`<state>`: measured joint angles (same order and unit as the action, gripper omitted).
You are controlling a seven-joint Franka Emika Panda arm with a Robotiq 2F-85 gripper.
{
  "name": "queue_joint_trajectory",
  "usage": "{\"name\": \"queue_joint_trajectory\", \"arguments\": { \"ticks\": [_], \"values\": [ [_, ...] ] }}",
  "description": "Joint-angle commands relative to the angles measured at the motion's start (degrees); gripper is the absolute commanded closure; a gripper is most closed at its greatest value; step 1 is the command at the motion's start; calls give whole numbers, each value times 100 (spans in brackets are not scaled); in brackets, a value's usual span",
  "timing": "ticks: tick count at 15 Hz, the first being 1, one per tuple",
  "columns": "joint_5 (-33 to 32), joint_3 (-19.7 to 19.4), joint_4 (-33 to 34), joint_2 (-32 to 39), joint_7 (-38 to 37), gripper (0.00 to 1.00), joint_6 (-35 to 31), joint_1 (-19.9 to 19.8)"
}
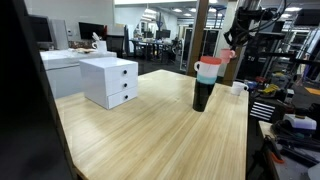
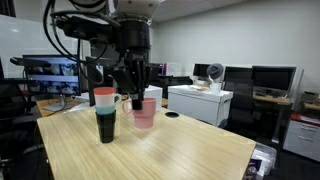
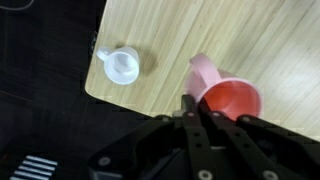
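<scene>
My gripper [image 3: 190, 108] is shut on the rim of a pink cup [image 3: 228, 95], whose red inside faces the wrist camera. In both exterior views the pink cup [image 1: 229, 55] [image 2: 145, 112] hangs about upright from the gripper [image 1: 236, 44] [image 2: 137, 97], off the wooden table [image 1: 150, 130]. Close beside it on the table stands a stack of cups [image 1: 206, 82] [image 2: 105, 114], black at the bottom, then green, white and red. A small white cup with a handle [image 3: 122, 66] [image 1: 238, 87] sits near the table's edge.
A white three-drawer unit [image 1: 110, 81] [image 2: 200, 101] stands on the table. A small dark disc [image 2: 172, 115] lies near it. Desks, monitors [image 2: 268, 78] and office clutter surround the table, and dark floor [image 3: 50, 110] lies beyond its edge.
</scene>
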<state>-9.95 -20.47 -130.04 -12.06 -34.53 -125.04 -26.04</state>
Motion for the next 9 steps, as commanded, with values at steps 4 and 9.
{"name": "queue_joint_trajectory", "arguments": {
  "ticks": [4,9],
  "values": [
    [-193,-34,-1329,-835,-1359,95,-303,-574],
    [-71,-282,-1379,-1012,239,95,-200,-602]
  ]
}}
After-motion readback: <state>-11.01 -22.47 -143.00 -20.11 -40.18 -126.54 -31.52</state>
